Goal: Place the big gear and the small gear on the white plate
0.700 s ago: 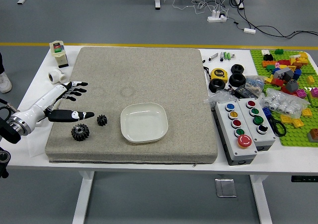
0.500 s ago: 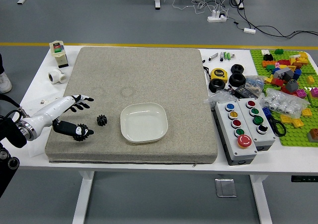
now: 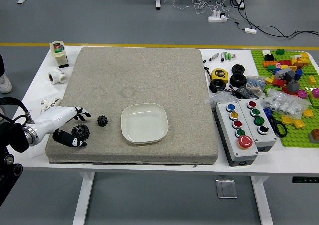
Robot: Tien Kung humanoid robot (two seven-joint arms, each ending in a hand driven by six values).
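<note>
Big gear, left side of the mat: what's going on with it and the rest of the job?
The robot's left hand is at the big gear, fingers on the far side of it and thumb on the near side, with no closed grip to be seen. The small gear sits on the mat between the big gear and the white plate. Neither gear is on the plate. The right hand is out of view.
</note>
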